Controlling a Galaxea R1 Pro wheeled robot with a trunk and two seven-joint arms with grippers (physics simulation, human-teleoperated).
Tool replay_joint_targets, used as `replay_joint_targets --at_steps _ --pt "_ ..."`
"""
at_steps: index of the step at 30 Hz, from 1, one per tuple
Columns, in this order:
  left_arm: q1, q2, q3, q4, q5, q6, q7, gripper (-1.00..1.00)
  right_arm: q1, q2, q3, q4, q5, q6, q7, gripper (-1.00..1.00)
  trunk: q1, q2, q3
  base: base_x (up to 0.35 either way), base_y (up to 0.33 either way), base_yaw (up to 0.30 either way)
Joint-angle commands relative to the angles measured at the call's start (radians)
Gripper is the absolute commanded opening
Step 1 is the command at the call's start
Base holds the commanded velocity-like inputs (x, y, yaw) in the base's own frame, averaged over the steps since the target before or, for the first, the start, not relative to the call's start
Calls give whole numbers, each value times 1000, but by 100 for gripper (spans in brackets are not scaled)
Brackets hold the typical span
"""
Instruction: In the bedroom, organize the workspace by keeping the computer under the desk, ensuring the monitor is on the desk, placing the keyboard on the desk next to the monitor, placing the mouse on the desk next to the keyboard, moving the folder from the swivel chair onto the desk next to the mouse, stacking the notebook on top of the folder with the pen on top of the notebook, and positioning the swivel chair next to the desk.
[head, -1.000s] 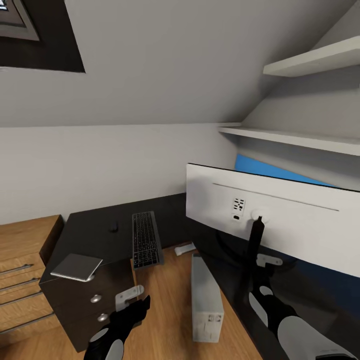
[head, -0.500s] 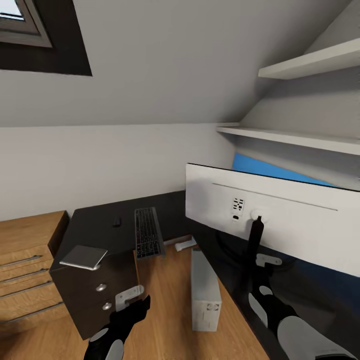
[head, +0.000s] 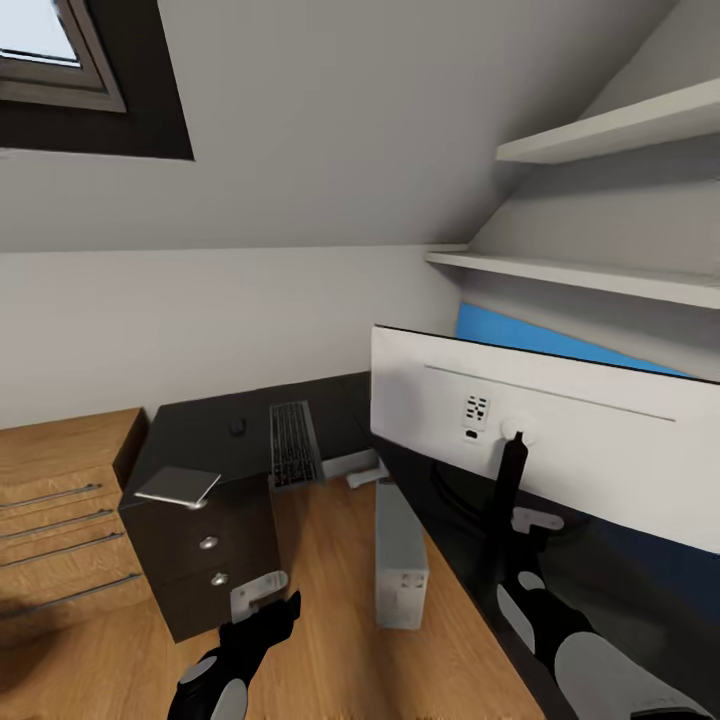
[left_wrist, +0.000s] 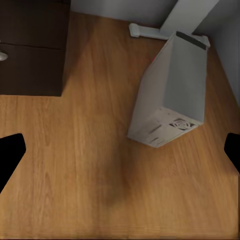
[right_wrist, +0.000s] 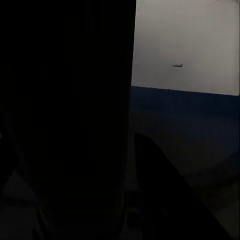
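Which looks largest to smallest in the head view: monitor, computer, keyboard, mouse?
1. monitor, though it is nearest the camera, which inflates it.
2. computer.
3. keyboard, farther off, so its gap to the computer is unsure.
4. mouse, plainly smallest.

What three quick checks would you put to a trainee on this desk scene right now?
1. True or false: the computer stands on the wooden floor.
2. What lies on the desk beside the keyboard? A) mouse B) pen C) folder
3. Fill in: the left gripper has its jaws ____.

Key: 1 true; 2 A; 3 open.
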Motion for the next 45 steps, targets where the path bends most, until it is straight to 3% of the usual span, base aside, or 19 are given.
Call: replay_joint_targets --at_steps 1,15,33,45 --pt "-1 0 -1 -1 11 2 9 100 -2 -1 8 -3 -2 -3 -4 -100 0 -1 -1 -267 -229 93" --pt "0 0 -1 -1 12 2 9 100 -2 -1 9 -3 -2 -3 -3 -100 0 -1 -1 -264 -220 244" --pt "-1 0 -1 3 12 2 9 100 -2 -1 9 -3 -2 -3 -2 -100 0 -1 -1 -265 -15 276" --pt "-1 0 -2 3 11 1 9 100 -2 -1 7 -3 -4 -1 -1 -100 0 -1 -1 -297 -126 46"
